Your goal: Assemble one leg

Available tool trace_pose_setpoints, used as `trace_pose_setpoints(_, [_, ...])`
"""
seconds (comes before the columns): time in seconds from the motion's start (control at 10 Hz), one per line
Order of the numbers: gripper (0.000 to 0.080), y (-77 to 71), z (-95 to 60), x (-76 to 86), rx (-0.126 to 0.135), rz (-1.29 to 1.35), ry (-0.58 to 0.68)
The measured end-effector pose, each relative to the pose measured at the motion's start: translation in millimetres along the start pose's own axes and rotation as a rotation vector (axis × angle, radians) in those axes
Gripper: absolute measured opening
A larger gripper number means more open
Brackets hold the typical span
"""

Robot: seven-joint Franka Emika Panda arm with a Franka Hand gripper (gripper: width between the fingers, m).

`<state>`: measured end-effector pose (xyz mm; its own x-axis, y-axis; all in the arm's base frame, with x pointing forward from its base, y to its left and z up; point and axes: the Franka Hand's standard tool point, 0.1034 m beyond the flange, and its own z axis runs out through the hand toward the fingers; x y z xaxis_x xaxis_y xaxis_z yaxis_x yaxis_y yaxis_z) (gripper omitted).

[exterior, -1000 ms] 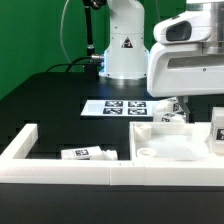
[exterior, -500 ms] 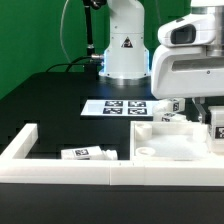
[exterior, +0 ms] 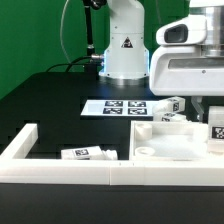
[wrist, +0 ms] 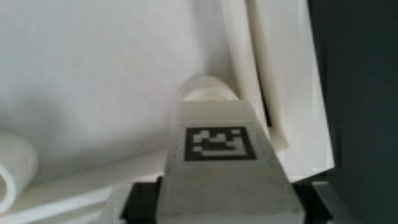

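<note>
My gripper [wrist: 217, 196] is shut on a leg [wrist: 217, 150], a short white post with a black-and-white tag facing the wrist camera. The leg's far end rests at or just above the large flat white panel [wrist: 107, 80], close to its edge. In the exterior view the gripper [exterior: 216, 118] hangs at the far right, with the held leg [exterior: 217, 132] over the right end of the panel [exterior: 170, 146]. I cannot tell whether the leg's end sits in a hole.
Another leg [exterior: 88, 153] lies inside the long white L-shaped border wall [exterior: 60, 168] at the front left. Two more tagged legs [exterior: 171, 104] lie behind the panel. The marker board [exterior: 113, 106] lies in front of the robot base [exterior: 125, 50].
My gripper and the held leg have stayed in about the same place. The other parts have not moved.
</note>
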<state>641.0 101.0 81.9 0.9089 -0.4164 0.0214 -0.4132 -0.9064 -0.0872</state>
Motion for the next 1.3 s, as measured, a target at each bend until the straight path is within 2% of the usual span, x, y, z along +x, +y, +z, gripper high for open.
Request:
trace_pose_setpoints(0.5, [0.0285,-0.5,0.5,-4.0,0.064,0.574,0.051])
trace_pose_setpoints(0.7, [0.0285,-1.7,0.6,-3.7,0.060,0.742,0.032])
trace_pose_setpoints(0.9, [0.0285,-1.5,0.5,-3.6,0.059,0.752,0.033])
trace_pose_setpoints(1.0, [0.0357,-1.4,0.8,-3.7,0.058,0.719,0.034])
trace_pose_setpoints(1.1, [0.0357,-1.6,0.6,-4.0,0.053,0.640,0.036])
trace_pose_setpoints(1.2, [0.0541,-2.2,0.6,-4.3,0.046,0.507,0.042])
trace_pose_setpoints(1.3, [0.0616,-1.8,0.5,-4.0,0.041,0.382,0.046])
